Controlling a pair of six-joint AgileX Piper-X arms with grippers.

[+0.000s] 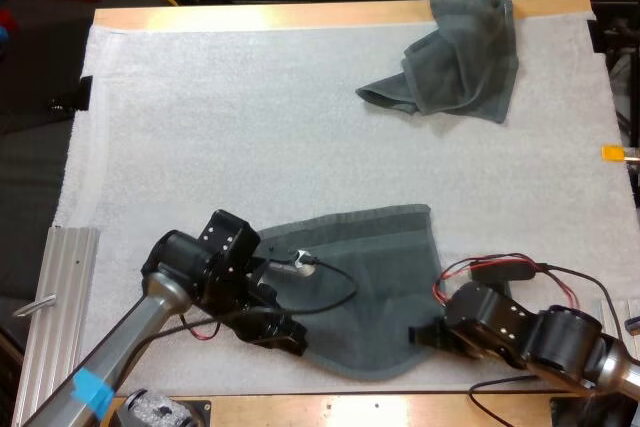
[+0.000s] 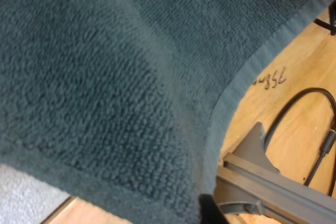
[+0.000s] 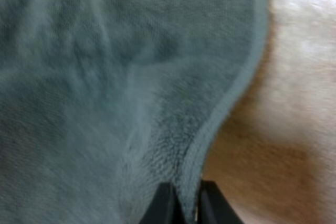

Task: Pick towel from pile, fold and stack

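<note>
You have one piece of writing: a dark pen scrawl (image 2: 270,80) on the bench (image 2: 299,56) wood, partly readable as digits. The spread towel (image 1: 360,287) lies at the near edge of the white mat (image 1: 250,127), between your arms. Your left pincer (image 1: 288,335) grips its left hem, and your right pincer (image 3: 189,203) is pinched narrow on its right hem. A crumpled towel (image 1: 455,52) sits far right
</note>
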